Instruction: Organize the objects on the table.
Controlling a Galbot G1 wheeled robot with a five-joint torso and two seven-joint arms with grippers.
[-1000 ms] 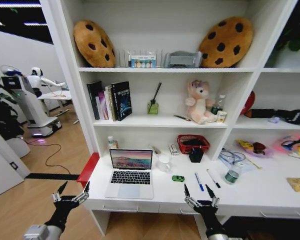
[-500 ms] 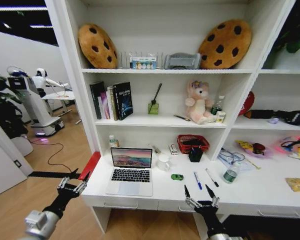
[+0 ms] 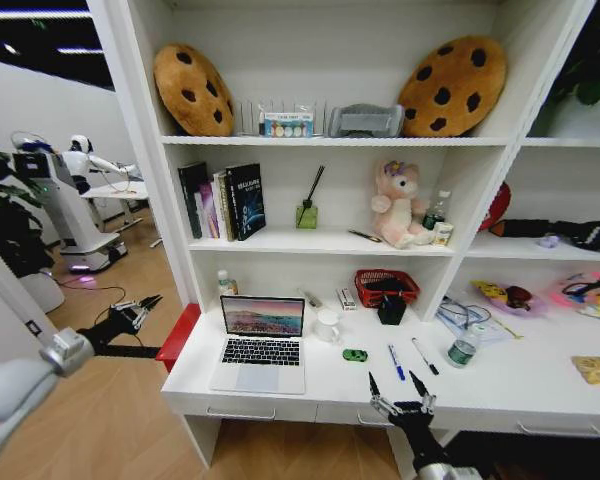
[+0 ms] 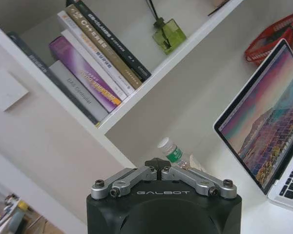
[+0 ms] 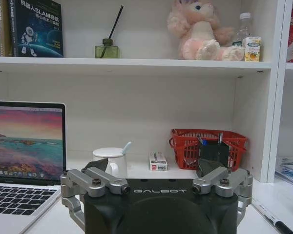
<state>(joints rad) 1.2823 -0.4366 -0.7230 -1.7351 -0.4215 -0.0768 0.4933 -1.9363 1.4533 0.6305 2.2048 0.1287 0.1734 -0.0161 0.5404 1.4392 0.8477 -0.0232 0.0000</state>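
The right gripper (image 3: 401, 389) hangs low at the front edge of the table (image 3: 540, 385), fingers spread open, holding nothing. The left gripper (image 3: 138, 307) is out past the table's left end, over the floor. Its fingers look pinched close w/ nothing in them.

Counted: 1 laptop (image 3: 260, 345), 1 green item (image 3: 355, 355), 1 blue pen (image 3: 396, 362), 1 black pen (image 3: 427, 356). So 4 of the things to tidy.

The pens lie just beyond the right gripper, blue one closest. The green item is a bit farther & to its left. The laptop is well off to its left, nearer the left gripper's side, lid up.

I think the laptop is the heavy, hard one, & the screen could break. Best shut the lid, then hold the base by its edges. The pens are light, thin & may roll, so pinch them in the middle. The green item is small & flat, prob. light; grab its sides.
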